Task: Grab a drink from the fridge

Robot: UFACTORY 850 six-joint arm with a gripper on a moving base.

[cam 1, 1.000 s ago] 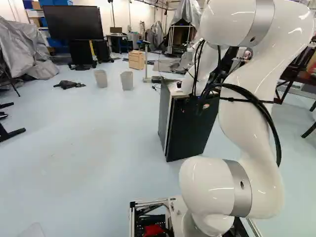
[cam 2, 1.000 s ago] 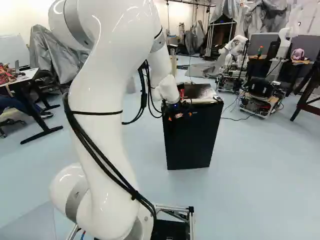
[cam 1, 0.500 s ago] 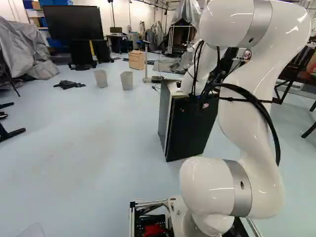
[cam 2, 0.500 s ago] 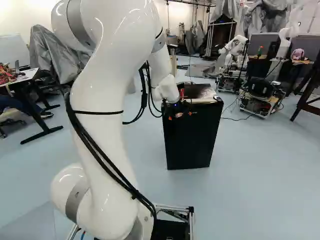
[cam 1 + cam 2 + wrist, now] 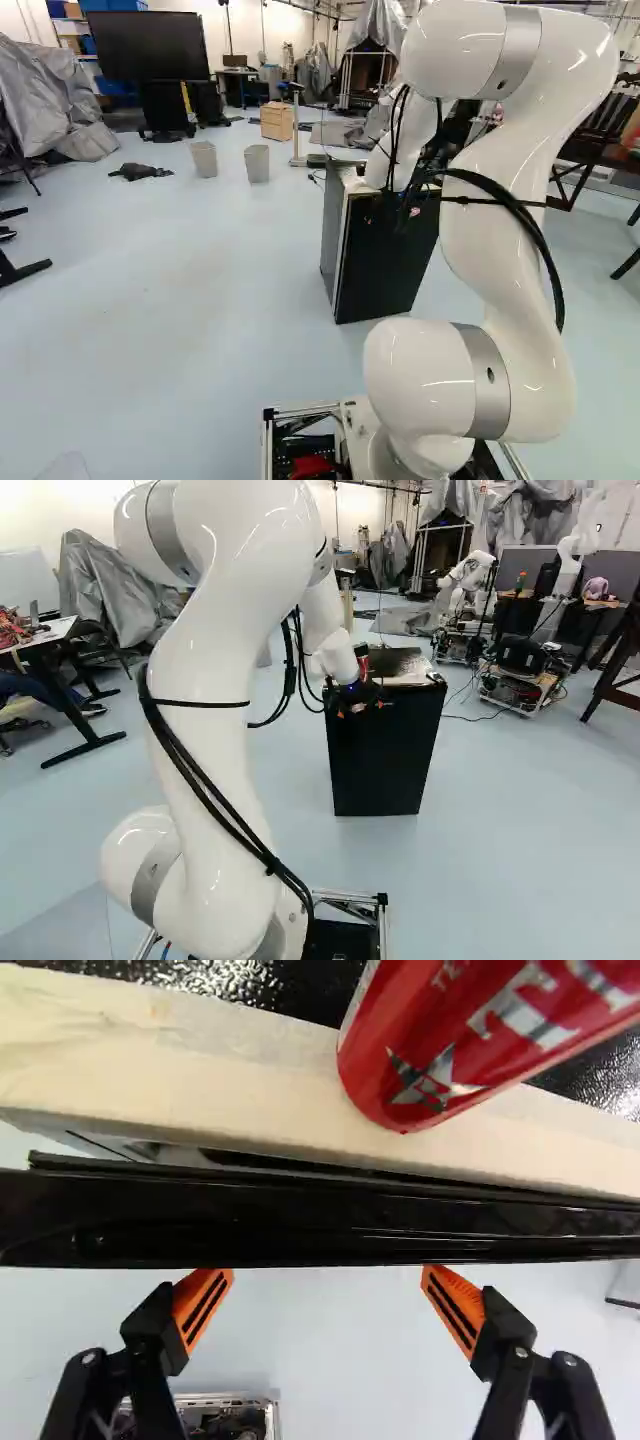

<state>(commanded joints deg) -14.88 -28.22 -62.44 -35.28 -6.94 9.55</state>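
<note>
A black gripper [image 5: 362, 708] of two fingers with orange pads [image 5: 452, 1300] hangs at the upper front of a black fridge [image 5: 385, 765], its fingers spread wide apart and nothing clamped between them. Directly ahead of the fingertips, the glossy black edge of the fridge door [image 5: 320, 1222] runs across from one finger's side to the other's; whether the tips touch it cannot be told. Just past that edge lies a thin gap, a little wider toward one finger's side, and then a cream strip [image 5: 200, 1075] along the front of the fridge top. A red drink can [image 5: 470, 1050] stands on the strip, beyond the door edge from the gripper, ahead of and nearer one finger than the other, with neither touching it. Farther from the gripper, past the strip, is a dark, speckled surface [image 5: 220, 975] on the fridge top. Behind the gripper, the white arm [image 5: 215, 740] rises from the base [image 5: 310, 440]. Well beyond the fridge, another robot [image 5: 520, 675] stands at the right of the right base view, and two wastebaskets [image 5: 204, 160] sit on the floor [image 5: 180, 300] in the left base view.
</note>
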